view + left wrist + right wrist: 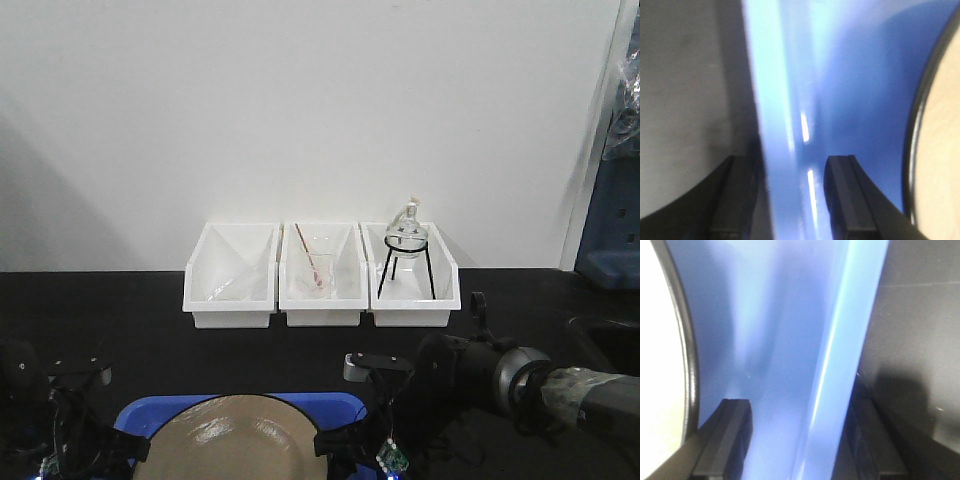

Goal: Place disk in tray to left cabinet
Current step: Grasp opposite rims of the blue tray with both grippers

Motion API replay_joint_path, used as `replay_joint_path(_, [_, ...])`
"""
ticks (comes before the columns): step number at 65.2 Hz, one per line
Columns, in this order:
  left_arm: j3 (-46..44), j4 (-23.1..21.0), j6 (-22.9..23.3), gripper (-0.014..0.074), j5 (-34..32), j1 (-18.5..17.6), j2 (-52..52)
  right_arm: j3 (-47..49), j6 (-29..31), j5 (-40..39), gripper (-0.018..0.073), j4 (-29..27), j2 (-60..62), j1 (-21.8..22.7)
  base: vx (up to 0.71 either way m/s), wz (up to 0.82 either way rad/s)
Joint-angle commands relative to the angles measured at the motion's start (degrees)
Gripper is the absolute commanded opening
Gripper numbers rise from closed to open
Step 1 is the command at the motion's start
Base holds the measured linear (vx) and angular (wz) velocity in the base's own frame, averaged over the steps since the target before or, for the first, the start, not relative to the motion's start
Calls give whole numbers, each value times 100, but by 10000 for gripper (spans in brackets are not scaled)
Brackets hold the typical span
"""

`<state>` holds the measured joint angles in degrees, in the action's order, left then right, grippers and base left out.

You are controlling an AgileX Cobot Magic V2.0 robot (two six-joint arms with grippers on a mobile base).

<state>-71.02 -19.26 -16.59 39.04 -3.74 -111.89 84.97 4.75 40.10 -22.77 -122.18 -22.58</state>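
The tan disk (230, 440) with its black rim lies in the blue tray (135, 412) at the near edge of the black table. My left gripper (120, 445) grips the tray's left rim; in the left wrist view (790, 200) one finger is outside the rim and one inside, on the tray (860, 100), with the disk (940, 165) at the right. My right gripper (345, 440) grips the right rim the same way (800, 440), over the tray (775, 340), with the disk (660, 365) at the left. The grey cabinet is out of view.
Three white bins (232, 275) stand side by side against the white wall. The middle bin holds a beaker with a red stick (315, 268). The right bin holds a glass flask on a black stand (407, 235). A blue-fronted unit (610, 220) stands at the far right.
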Motion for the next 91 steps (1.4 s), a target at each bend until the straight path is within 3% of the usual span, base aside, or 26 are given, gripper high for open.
replay_joint_path(1, [-158,-253,-23,433,-140,-66,205,108,2,-19,456,-143,215,-29,0,0])
replay_joint_path(10, [-158,-482,-27,427,-127,-104,162,108,-118,37,386,-143,215,-29,0,0])
replay_joint_path(19, [-158,-631,-38,362,-88,-161,139,108,-214,104,240,-169,215,-29,0,0])
replay_joint_path(34, [-158,-1073,-38,87,-31,-196,144,123,-323,142,-16,-562,215,2,0,0])
replay_joint_path(39, [-158,-1244,-44,-11,81,-196,156,174,-323,192,-13,-836,222,51,0,0])
replay_joint_path(57, [-163,-1750,8,-8,544,-155,201,520,-301,870,-8,-1090,295,327,0,0])
replay_joint_path(81, [-163,-1893,570,-6,876,118,631,833,-404,1378,-6,-1194,399,603,0,0])
replay_joint_path(91, [-163,-1893,584,-4,1080,279,817,833,-404,1378,-6,-1218,574,601,0,0])
